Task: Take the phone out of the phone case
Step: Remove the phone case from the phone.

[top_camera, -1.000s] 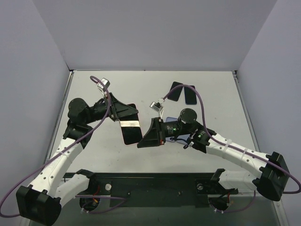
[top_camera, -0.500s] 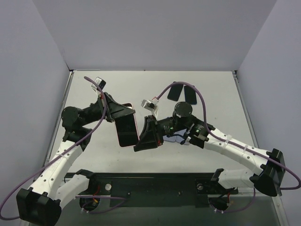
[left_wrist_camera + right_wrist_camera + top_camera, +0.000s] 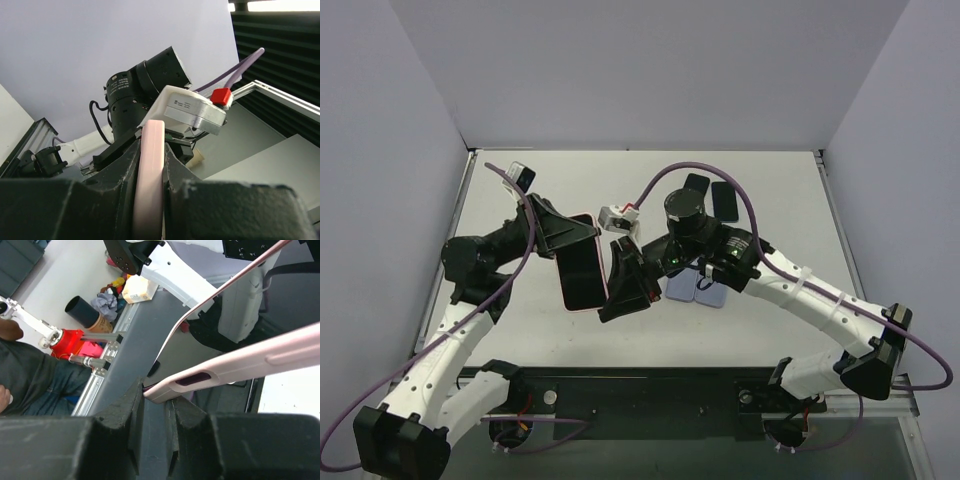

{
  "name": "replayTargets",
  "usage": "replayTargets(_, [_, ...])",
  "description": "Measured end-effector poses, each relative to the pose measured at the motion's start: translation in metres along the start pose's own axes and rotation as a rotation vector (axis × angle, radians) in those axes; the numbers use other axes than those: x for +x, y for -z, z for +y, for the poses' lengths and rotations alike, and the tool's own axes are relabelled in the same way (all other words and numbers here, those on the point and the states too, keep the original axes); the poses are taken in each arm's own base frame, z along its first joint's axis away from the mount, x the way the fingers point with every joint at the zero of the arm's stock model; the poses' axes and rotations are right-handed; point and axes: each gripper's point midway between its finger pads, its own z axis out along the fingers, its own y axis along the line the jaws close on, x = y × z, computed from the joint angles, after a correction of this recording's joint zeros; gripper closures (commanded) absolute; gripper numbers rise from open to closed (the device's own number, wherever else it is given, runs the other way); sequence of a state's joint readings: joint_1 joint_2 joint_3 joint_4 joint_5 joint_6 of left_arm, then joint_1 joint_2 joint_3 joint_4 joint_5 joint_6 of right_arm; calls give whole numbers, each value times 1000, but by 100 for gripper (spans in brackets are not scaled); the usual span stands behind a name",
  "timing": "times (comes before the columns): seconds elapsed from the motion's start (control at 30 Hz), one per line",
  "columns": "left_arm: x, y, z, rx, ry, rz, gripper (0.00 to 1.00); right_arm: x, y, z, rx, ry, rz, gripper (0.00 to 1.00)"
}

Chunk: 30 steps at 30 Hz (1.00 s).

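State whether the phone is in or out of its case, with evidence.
In. The pink case rims the phone on all visible sides.

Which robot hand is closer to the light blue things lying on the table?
Right. The right gripper is beside the light blue things, on their left in the top view; the left gripper is farther, beyond the pink-cased phone.
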<state>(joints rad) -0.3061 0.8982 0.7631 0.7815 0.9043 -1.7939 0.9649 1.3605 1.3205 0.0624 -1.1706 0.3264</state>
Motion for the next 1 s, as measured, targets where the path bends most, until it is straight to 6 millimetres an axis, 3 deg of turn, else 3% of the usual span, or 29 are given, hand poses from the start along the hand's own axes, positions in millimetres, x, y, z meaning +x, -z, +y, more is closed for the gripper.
replayTargets(0.33, [-4,4,24,-44,109,-33,100,12,5,-15,76,38,112,100])
replayTargets(0.6, [-12,6,40,-60,145,-97,100,26,14,-49,273,77,167,99])
replayTargets(0.63, [-14,7,43,-64,146,-112,100,28,16,-53,312,78,164,94])
replayTargets(0.67, [-16,9,48,-69,147,-134,100,31,19,-58,361,80,154,83])
replayTargets(0.83, [-40,19,69,-101,144,-330,100,22,34,-70,545,9,-36,61])
replayTargets(0.87, [-44,21,71,-101,142,-361,100,21,34,-73,564,-20,-89,48])
replayTargets(0.93, [-51,24,72,-89,134,-423,100,23,33,-81,574,-112,-229,30])
replayTargets(1.0, [-55,27,71,-69,125,-467,100,31,28,-92,567,-207,-336,29])
